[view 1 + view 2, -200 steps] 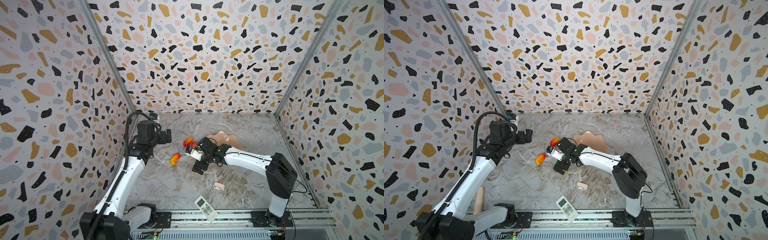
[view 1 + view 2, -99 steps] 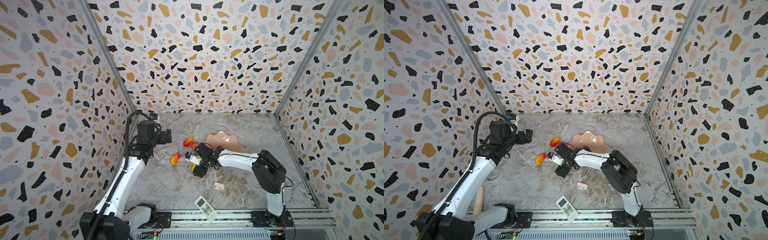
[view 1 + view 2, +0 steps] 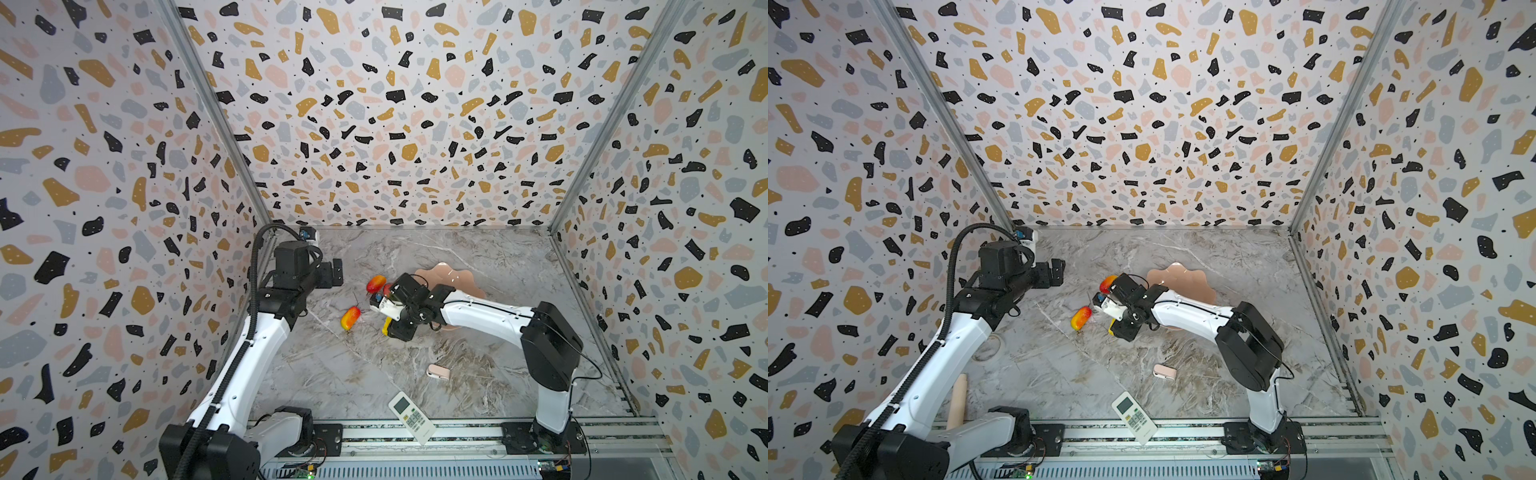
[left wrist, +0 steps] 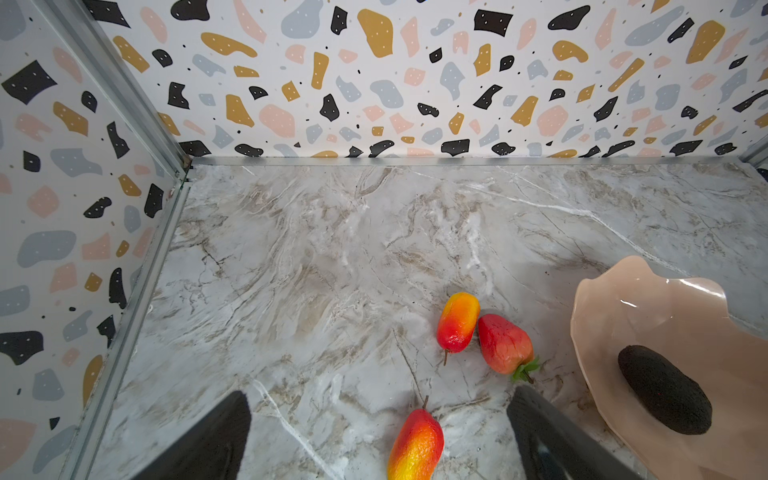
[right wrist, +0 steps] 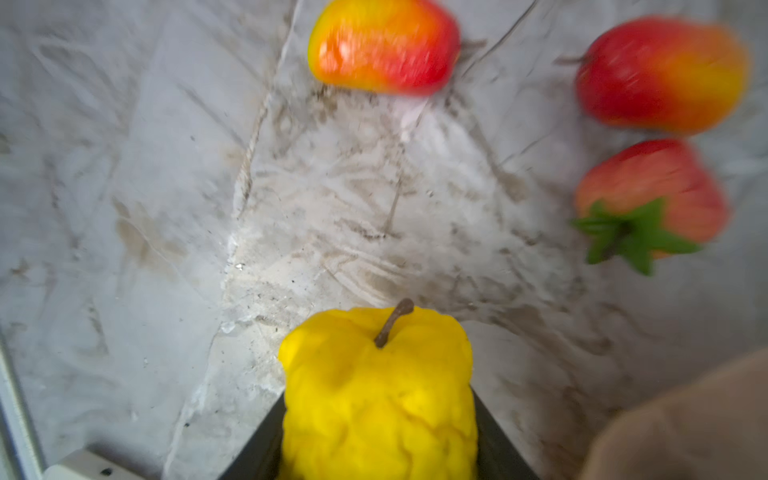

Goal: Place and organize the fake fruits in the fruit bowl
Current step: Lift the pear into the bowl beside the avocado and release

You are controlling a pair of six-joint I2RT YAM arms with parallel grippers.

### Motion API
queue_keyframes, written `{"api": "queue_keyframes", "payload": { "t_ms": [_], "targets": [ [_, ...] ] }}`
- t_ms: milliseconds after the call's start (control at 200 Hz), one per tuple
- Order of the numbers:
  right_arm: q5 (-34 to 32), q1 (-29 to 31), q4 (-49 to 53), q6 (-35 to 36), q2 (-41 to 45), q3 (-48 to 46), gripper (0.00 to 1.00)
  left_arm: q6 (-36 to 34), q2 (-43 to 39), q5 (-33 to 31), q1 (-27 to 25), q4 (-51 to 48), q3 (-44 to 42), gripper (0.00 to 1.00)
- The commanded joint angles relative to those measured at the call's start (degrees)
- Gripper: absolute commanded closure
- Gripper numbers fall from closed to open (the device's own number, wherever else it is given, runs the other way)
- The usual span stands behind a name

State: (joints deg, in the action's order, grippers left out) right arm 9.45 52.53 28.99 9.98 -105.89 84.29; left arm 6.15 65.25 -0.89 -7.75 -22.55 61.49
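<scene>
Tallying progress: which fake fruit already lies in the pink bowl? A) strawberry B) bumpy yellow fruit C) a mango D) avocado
D: in the left wrist view the avocado lies inside the pink bowl; the strawberry sits outside its rim, and the bumpy yellow fruit is in the right tool.

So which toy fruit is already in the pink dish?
The blackish avocado, alone in the bowl. Mangoes and strawberry lie on the marble; the right gripper holds the yellow one.
</scene>
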Motion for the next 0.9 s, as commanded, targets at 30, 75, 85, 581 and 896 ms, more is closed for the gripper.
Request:
{"api": "queue_keyframes", "payload": {
  "t_ms": [30, 75, 85, 581, 896],
  "targets": [
    [-0.5, -5.3, 3.2, -0.3, 9.9, 3.9, 0.62, -0.5, -0.5, 0.7, -0.2, 1.6, 0.2, 0.00],
    [-1.7, -7.2, 3.6, -0.6, 10.7, 3.5, 0.63, -0.5, -0.5, 0.9, -0.3, 1.6, 0.2, 0.00],
    [-2.1, -7.6, 3.7, -0.7, 10.7, 3.4, 0.63, -0.5, -0.5, 0.9, -0.3, 1.7, 0.2, 0.01],
    [-6.4, -14.6, -3.0, -6.8, 8.1, -7.6, 0.65, -0.1, -0.4, 1.0, -0.3, 1.7, 0.3, 0.00],
    [-5.8, -13.4, -8.0, -9.1, 4.7, -10.5, 0.60, 0.3, 0.2, 1.4, -0.3, 1.9, 0.5, 0.01]
  ]
}}
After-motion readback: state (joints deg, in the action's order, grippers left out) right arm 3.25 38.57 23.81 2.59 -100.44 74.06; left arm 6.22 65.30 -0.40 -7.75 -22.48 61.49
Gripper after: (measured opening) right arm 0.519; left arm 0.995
